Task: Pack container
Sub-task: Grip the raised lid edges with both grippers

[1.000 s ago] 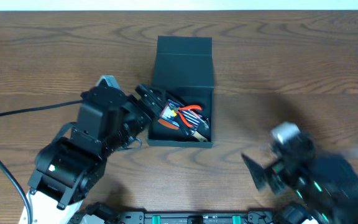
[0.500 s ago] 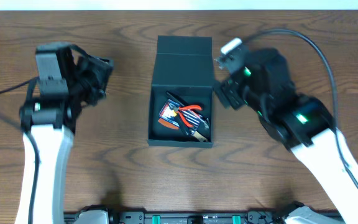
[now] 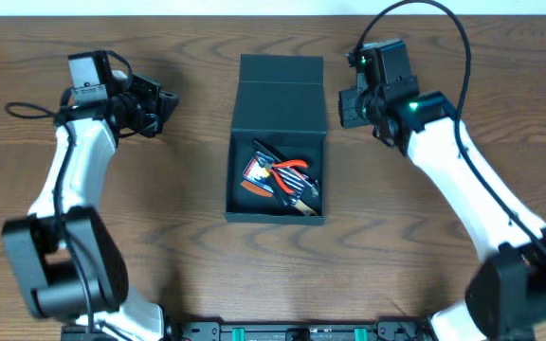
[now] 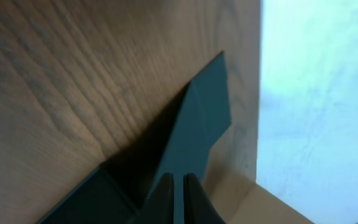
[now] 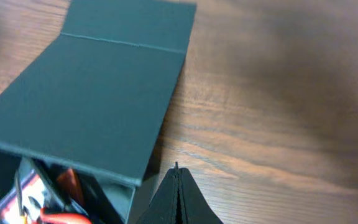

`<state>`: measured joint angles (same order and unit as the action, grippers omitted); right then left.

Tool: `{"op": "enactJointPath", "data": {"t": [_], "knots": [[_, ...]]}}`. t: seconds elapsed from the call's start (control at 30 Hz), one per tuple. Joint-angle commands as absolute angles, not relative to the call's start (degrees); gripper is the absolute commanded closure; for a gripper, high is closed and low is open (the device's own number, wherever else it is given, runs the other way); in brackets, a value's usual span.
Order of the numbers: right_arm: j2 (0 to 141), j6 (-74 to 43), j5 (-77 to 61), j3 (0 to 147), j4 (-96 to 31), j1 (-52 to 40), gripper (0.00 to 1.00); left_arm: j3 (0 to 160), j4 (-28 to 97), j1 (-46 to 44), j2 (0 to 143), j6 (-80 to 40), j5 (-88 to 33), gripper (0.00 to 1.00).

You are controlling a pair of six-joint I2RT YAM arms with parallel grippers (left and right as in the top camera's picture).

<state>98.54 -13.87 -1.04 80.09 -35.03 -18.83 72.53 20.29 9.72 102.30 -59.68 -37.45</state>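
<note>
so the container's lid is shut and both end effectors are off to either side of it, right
Not quite. The container has its lid open, folded back toward the far edge of the table, and the overhead view shows the red-handled pliers and other tools inside. The rest holds: the left end effector and the right end effector are off to either side of it.

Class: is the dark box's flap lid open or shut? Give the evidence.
Open. The container has its lid folded back; red-handled pliers show inside.
</note>
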Motion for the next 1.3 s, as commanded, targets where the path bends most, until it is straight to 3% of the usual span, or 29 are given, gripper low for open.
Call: {"op": "enactJointPath", "data": {"t": [0.0, 0.37, 1.27], "knots": [[102.78, -23.35, -7.79, 80.99, -34.44, -16.62, 0.99, 72.66, 19.97, 9.89, 106.43, -60.99, -41.12, 0.94], [114.56, -31.31, -17.02, 80.99, -31.44, -14.55, 0.99, 74.63, 17.26, 8.36, 116.60, -61.80, -45.60, 0.94], [123.79, -32.49, -24.27, 80.97, -21.10, -14.59, 0.99, 74.72, 5.08, -1.19, 123.59, -66.13, -48.97, 0.95]]}}
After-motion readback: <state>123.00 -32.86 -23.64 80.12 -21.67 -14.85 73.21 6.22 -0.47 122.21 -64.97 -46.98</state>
